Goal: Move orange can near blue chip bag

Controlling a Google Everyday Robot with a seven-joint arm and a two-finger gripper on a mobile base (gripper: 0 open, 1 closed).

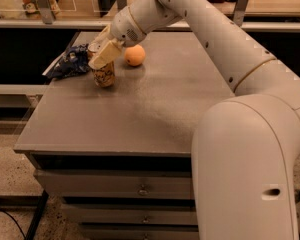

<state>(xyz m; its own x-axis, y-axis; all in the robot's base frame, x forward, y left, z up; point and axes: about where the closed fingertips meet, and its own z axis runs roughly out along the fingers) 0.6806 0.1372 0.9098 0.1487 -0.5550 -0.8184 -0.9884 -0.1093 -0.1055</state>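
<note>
One orange can at one tool, one blue chip bag, one fruit.

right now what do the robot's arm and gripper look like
The arm is smooth white rounded tubing with thin tan rings at the joints. The gripper, at the can on the far left of the table, has blocky cream fingers.

Sitting on the grey table, near its far left corner: the orange can, small and orange-tan, with dark curly writing on its side. Leaning a little, its top between the opening fingers of the gripper. Lying just beside it on the left: the blue chip bag, dark blue, crumpled, wider than the can.
</note>
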